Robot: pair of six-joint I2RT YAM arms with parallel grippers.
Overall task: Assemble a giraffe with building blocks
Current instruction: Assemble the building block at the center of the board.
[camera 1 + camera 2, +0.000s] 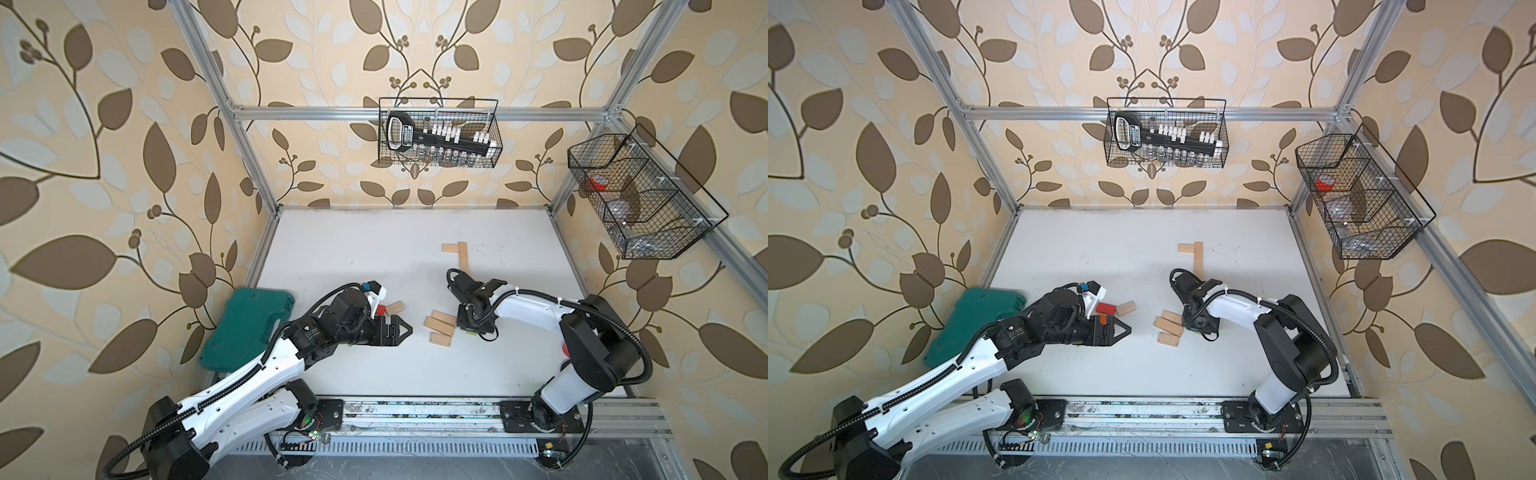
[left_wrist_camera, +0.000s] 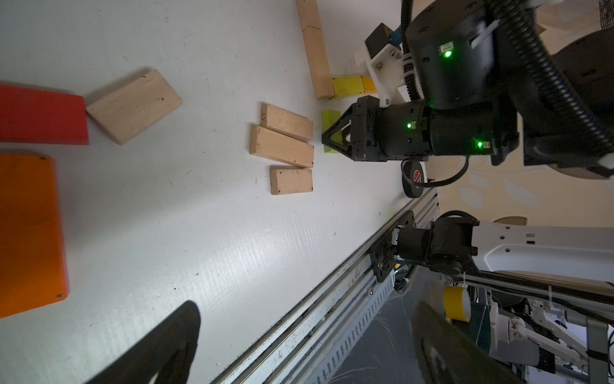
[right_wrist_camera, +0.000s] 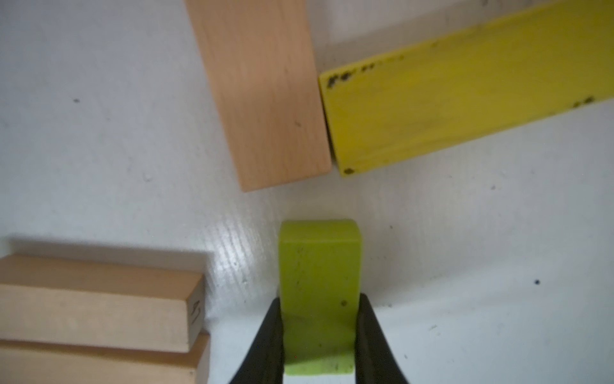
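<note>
On table, right gripper clamping green block, left gripper open, pale block stamp illegible

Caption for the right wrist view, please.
Right gripper shut on a lime-green block, near a pale plank and a yellow plank.

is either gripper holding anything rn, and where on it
The right gripper is shut on a lime-green block, its fingers pressing the block's two opposite sides near one end. The left gripper is open and holds nothing.
</note>
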